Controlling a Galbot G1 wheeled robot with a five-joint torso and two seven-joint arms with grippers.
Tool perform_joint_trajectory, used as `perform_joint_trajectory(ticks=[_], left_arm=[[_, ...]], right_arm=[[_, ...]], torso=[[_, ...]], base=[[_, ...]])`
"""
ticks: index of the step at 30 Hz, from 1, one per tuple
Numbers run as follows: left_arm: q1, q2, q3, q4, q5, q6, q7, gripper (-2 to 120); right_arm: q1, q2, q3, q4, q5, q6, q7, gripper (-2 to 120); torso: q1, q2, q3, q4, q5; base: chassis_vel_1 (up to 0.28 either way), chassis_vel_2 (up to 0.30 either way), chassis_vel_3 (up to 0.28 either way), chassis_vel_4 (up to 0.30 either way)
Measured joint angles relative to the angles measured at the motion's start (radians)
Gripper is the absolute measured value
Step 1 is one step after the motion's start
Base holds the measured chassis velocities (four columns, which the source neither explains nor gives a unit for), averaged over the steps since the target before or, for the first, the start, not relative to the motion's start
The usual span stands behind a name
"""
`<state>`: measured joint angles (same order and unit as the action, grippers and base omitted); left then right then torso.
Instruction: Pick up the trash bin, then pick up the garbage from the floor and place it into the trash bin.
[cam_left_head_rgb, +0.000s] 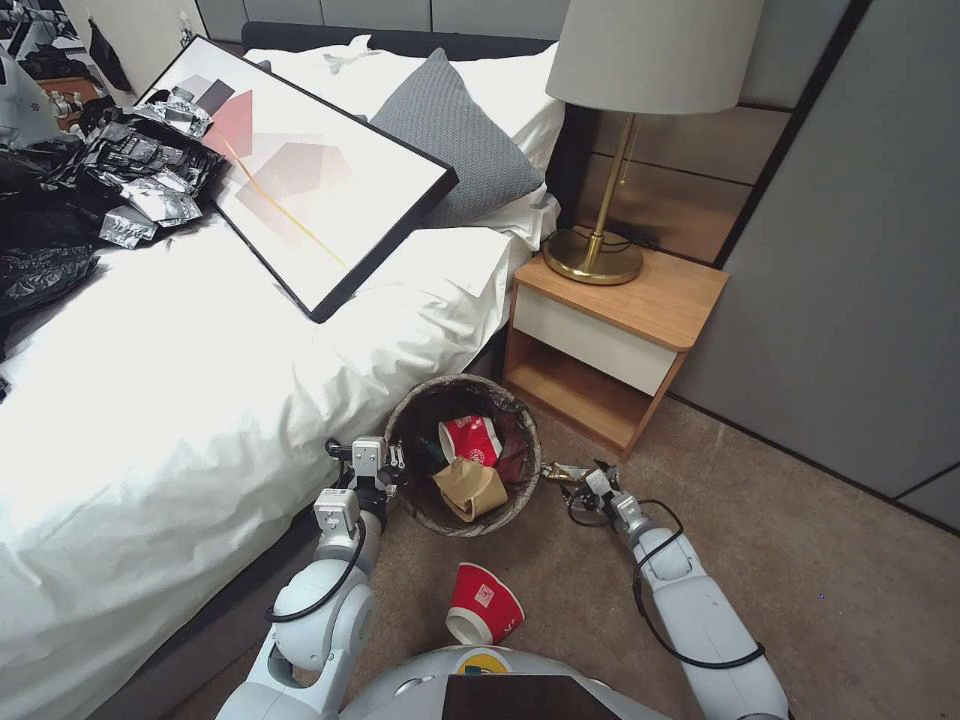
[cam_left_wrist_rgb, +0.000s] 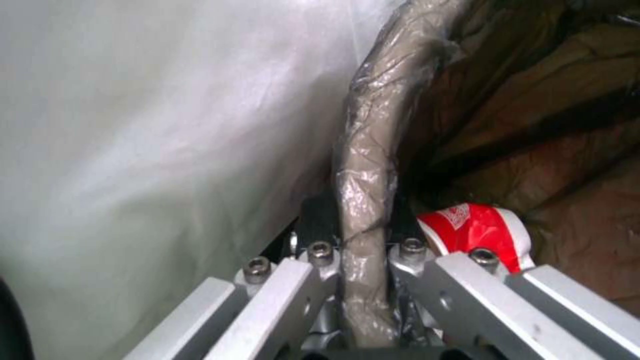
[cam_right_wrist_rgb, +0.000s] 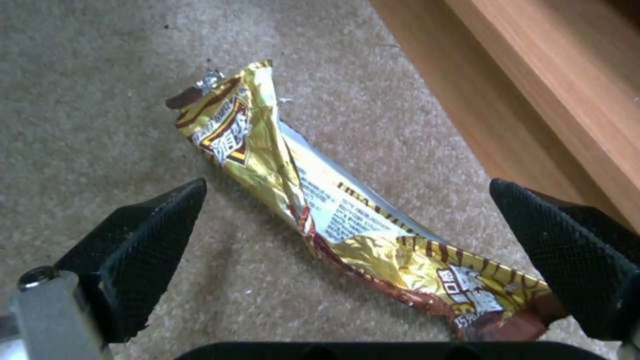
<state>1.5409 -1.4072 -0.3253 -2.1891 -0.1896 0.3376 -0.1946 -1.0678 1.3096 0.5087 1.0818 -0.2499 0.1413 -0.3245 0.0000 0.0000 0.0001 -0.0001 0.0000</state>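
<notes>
Item: trash bin (cam_left_head_rgb: 463, 455), on carpet between bed (cam_left_head_rgb: 200, 400) and nightstand (cam_left_head_rgb: 610, 350); my left gripper (cam_left_wrist_rgb: 360, 225) is clamped on its bag-covered rim. Contents: red cup (cam_left_head_rgb: 470, 438), brown cardboard piece (cam_left_head_rgb: 470, 487).
Item: gold snack wrapper (cam_right_wrist_rgb: 320, 210), flat on carpet; my right gripper (cam_right_wrist_rgb: 347, 235) is spread wide astride it.
Item: second red cup (cam_left_head_rgb: 482, 603), on floor near my base.

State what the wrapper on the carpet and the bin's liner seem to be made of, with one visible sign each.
Wrapper: apparently metallised foil film, glossy gold; it glints and holds sharp creases.
Liner: thin plastic film, probably; crinkled and shiny over the bin rim, where the left gripper grips it.
</notes>
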Motion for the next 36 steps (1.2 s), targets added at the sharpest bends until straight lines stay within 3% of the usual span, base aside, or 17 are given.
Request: perform_joint_trajectory(ticks=[17,20,21,26,28,34,35,36], left_arm=[[0.001,-0.001,-0.001,0.0,0.001,0.002,-0.001,0],[0.001,-0.001,-0.001,0.0,0.002,0.002,-0.001,0],[0.001,-0.001,-0.001,0.001,0.002,0.002,-0.001,0],[0.001,-0.002,-0.001,0.001,0.002,0.002,-0.001,0],[0.001,-0.002,-0.001,0.002,0.003,0.003,-0.002,0],[0.0,-0.004,-0.001,0.004,0.004,0.004,-0.002,0],[-0.002,-0.003,-0.001,0.004,0.004,0.005,-0.002,0],[-0.004,-0.003,-0.001,0.006,0.004,0.006,-0.002,0]], right_arm=[[0.052,0.002,-0.006,-0.083,0.009,0.007,-0.033,100],[0.058,0.003,-0.007,-0.096,0.015,0.007,-0.033,93],[0.06,0.004,-0.007,-0.101,0.017,0.007,-0.033,84],[0.071,0.007,-0.007,-0.121,0.021,0.012,-0.038,75],[0.085,0.01,-0.006,-0.141,0.024,0.016,-0.042,60],[0.101,0.012,-0.007,-0.174,0.033,0.016,-0.04,41],[0.101,0.012,-0.007,-0.177,0.035,0.017,-0.037,36],[0.1,0.013,-0.006,-0.177,0.038,0.02,-0.029,22]], torso=[[0.0,0.0,0.0,0.0001,0.0],[0.0,0.0,0.0,0.0001,0.0],[0.0,0.0,0.0,0.0001,0.0],[0.0,0.0,0.0,0.0,0.0],[0.0,0.0,0.0,0.0002,-0.0001],[0.0,0.0,0.0,0.0001,0.0],[0.0,0.0,0.0,0.0001,0.0],[0.0,0.0,0.0,0.0001,0.0]], base=[[0.0,0.0,0.0,0.0],[0.0,0.0,0.0,0.0],[0.0,0.0,0.0,0.0],[0.0,0.0,0.0,0.0],[0.0,0.0,0.0,0.0],[0.0,0.0,0.0,0.0],[0.0,0.0,0.0,0.0],[0.0,0.0,0.0,0.0]])
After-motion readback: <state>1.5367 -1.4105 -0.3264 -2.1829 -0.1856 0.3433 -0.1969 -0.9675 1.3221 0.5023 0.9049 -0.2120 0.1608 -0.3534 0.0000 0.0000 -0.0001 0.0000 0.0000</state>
